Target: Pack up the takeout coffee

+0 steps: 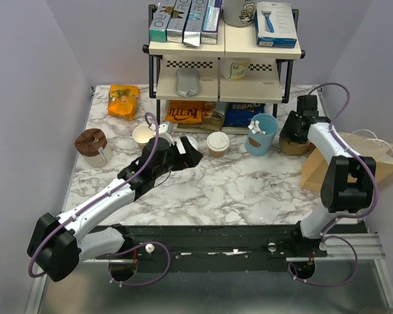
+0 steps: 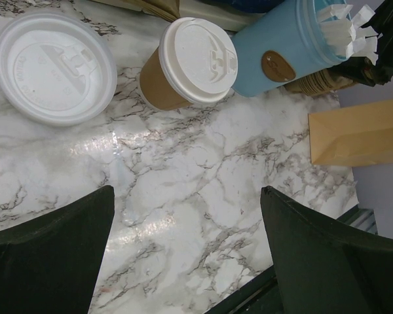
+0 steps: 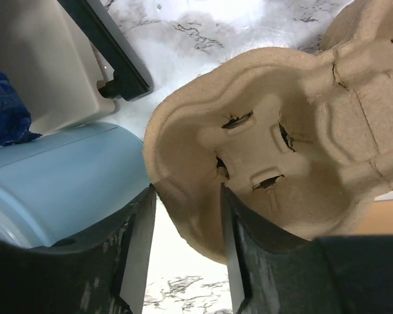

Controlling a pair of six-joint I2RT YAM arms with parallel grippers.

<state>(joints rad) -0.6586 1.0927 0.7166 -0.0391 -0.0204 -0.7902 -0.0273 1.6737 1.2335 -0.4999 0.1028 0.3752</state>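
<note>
We see a white bench [image 1: 236, 190] veined grey like marble, a tan-brown takeout coffee [image 1: 217, 144] lidded white, a light-blue cup [image 1: 262, 134] at its three o'clock, and a beige carrier [image 3: 281, 163].

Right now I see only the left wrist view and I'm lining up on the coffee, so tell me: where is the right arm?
Observer: Its end effector straddles a pulp carrier's rim, right of the blue cup.
Operator: And the bag?
Observer: The bag lies at the table's right edge, right of the carrier.
Operator: Anything off my frame's left?
Observer: A lidless tan cup, left of the coffee.
</note>
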